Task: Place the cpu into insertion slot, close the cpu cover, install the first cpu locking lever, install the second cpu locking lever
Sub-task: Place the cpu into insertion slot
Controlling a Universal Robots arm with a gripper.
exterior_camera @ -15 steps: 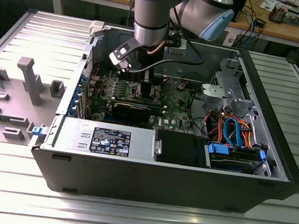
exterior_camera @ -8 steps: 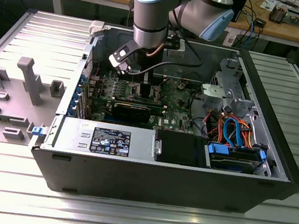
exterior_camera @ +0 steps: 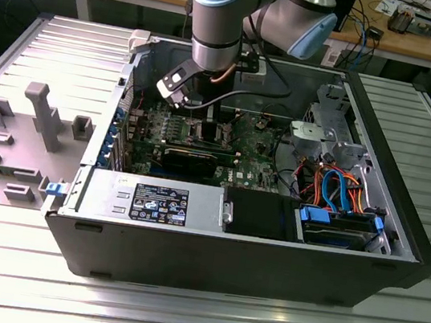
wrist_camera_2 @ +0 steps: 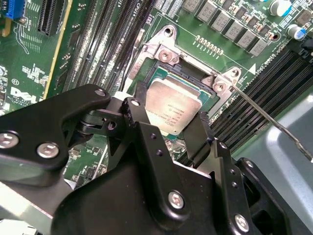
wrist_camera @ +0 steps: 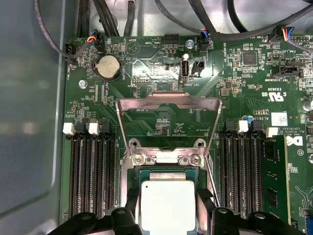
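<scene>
In both wrist views the cpu (wrist_camera_2: 172, 104) (wrist_camera: 167, 204), a small square chip with a silver top, sits between my black fingers (wrist_camera_2: 140, 95) (wrist_camera: 133, 208), which press on its two opposite edges. My gripper (wrist_camera_2: 171, 107) (wrist_camera: 168, 205) (exterior_camera: 204, 118) holds it level right at the insertion slot (wrist_camera_2: 164, 54) (wrist_camera: 128, 171) on the green motherboard (exterior_camera: 258, 148); I cannot tell whether it rests in the slot. The cpu cover (wrist_camera: 168, 102) is swung open and stands up behind the slot. A thin locking lever (wrist_camera_2: 266, 116) sticks out sideways, unlatched.
Long black memory slots (wrist_camera: 93, 166) (wrist_camera: 239, 166) flank the socket on both sides. The motherboard lies inside an open computer case (exterior_camera: 211, 246) with a drive cage and coloured cables (exterior_camera: 333, 187) at the exterior view's right. A grey fixture plate (exterior_camera: 17, 132) lies at the left.
</scene>
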